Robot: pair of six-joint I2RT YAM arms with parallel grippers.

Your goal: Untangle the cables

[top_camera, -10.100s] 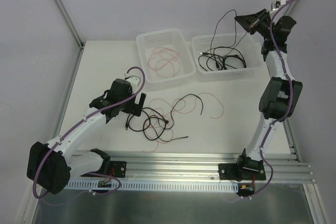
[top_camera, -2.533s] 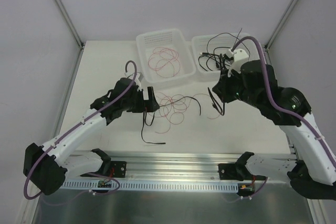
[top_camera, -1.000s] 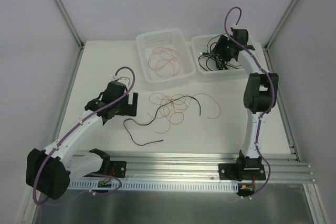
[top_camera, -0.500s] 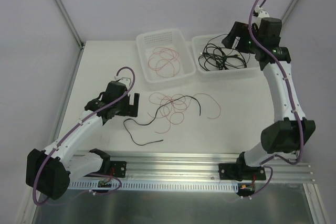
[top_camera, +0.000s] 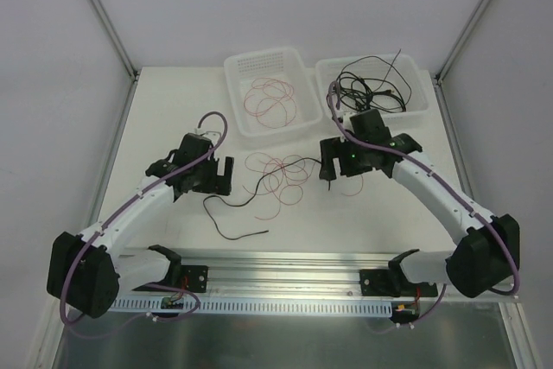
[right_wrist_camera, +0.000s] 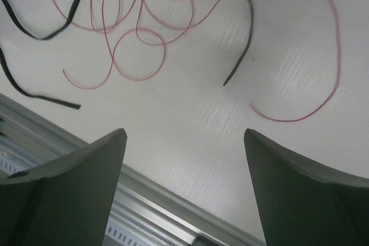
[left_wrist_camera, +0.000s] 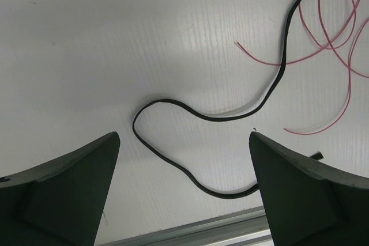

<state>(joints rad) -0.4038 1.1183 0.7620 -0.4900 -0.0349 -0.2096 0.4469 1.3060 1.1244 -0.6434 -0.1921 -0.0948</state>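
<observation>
Loose cables lie on the white table between my two arms. Thin red wires (top_camera: 281, 177) loop over each other there. A black cable (top_camera: 246, 234) snakes from the near left up through the red loops. My left gripper (top_camera: 223, 177) hovers open just left of them, and its wrist view shows the black cable's bend (left_wrist_camera: 196, 114) ahead of the empty left gripper (left_wrist_camera: 184, 139). My right gripper (top_camera: 333, 168) stands open over the right side of the loops. The right gripper (right_wrist_camera: 185, 133) holds nothing; a black cable end (right_wrist_camera: 248, 27) and a red wire (right_wrist_camera: 323, 84) lie beyond it.
Two clear bins stand at the back: the left bin (top_camera: 238, 123) holds red wires, the right bin (top_camera: 415, 110) holds a bundle of black cables (top_camera: 371, 92). An aluminium rail (top_camera: 302, 265) runs along the near table edge.
My right arm has swung down from above the right bin to the loose wires on the table. The left arm has barely moved, and the black tangle on the table is down to a single cable.
</observation>
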